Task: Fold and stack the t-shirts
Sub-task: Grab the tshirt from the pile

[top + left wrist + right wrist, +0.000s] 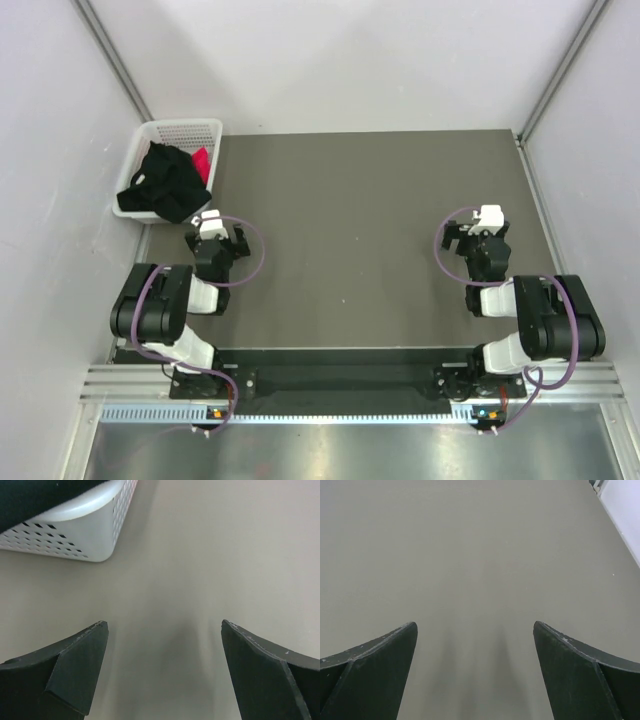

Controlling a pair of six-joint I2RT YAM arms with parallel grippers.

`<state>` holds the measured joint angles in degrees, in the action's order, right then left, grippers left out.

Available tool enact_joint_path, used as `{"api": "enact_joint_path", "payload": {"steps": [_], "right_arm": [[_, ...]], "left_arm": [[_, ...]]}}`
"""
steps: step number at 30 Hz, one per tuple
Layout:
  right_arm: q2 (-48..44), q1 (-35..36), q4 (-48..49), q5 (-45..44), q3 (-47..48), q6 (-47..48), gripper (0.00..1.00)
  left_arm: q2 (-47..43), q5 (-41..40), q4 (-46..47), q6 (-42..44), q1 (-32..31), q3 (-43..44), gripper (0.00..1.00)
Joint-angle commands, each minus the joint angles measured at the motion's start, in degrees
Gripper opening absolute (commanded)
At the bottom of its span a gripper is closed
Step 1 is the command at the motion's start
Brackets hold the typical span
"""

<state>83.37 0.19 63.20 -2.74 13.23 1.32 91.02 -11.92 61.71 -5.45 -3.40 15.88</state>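
Note:
The black t-shirt (162,184) lies crumpled in the white lattice basket (178,128) at the far left and spills over its near rim. The red-pink t-shirt (203,161) shows only as a small patch behind it in the basket. My left gripper (217,240) is open and empty on the table just in front of the basket. In the left wrist view the basket (75,535) and a bit of the black shirt (35,495) show at upper left, ahead of the gripper (164,626). My right gripper (478,238) is open and empty at the right; its wrist view (475,625) shows bare table and a bit of the white wall at upper right.
The grey table (350,220) is walled by white panels at left, back and right. The basket sits in the far left corner against the left wall. A metal rail runs along the near edge by the arm bases.

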Motion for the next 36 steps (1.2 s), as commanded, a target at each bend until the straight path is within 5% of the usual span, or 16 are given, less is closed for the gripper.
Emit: {"api": "enact_joint_path", "payload": {"steps": [1, 5, 8, 10, 13, 19, 22, 26, 29, 36], "right_arm": [[-0.40, -0.63, 4.30, -0.07, 1.62, 1.31, 1.00], [-0.40, -0.63, 5.09, 0.71, 1.27, 1.49, 1.00], [-0.40, -0.71, 4.04, 1.34, 1.70, 1.49, 1.00], [-0.49, -0.63, 4.56, -0.93, 1.36, 1.75, 1.00], [-5.22, 6.11, -2.08, -13.71, 3.97, 3.07, 1.00], [-9.63, 12.73, -33.47, -23.01, 20.14, 0.44, 1.00], [-9.99, 14.49, -46.45, -18.47, 27.24, -7.19, 1.00], [-5.17, 14.58, -65.10, -10.72, 38.34, -12.04, 1.00], [-2.61, 14.84, -72.33, -8.34, 42.66, -12.13, 1.00], [-3.04, 14.93, -72.34, -6.40, 41.17, -11.34, 1.00]], "left_arm": [[-2.42, -0.56, 0.13, 1.94, 0.32, 1.95, 0.99], [-10.75, -3.01, -10.45, 0.54, 0.32, 4.95, 0.99], [-15.85, -12.20, -13.18, -4.19, 0.41, 5.56, 0.99], [-17.98, -27.52, -28.16, -17.43, 0.50, 11.06, 0.99], [-17.82, -35.70, -55.60, -33.72, 1.73, 22.47, 0.99], [-9.73, -29.82, -66.15, -30.83, 2.96, 37.87, 0.99], [-5.17, -33.78, -77.56, -36.73, 4.44, 48.40, 0.99], [4.67, -24.22, -83.74, -29.72, 10.23, 61.61, 0.99], [11.88, -14.82, -87.71, -28.48, 14.63, 72.08, 0.97], [26.55, 1.36, -88.07, -30.76, 21.59, 89.02, 0.95]]}}
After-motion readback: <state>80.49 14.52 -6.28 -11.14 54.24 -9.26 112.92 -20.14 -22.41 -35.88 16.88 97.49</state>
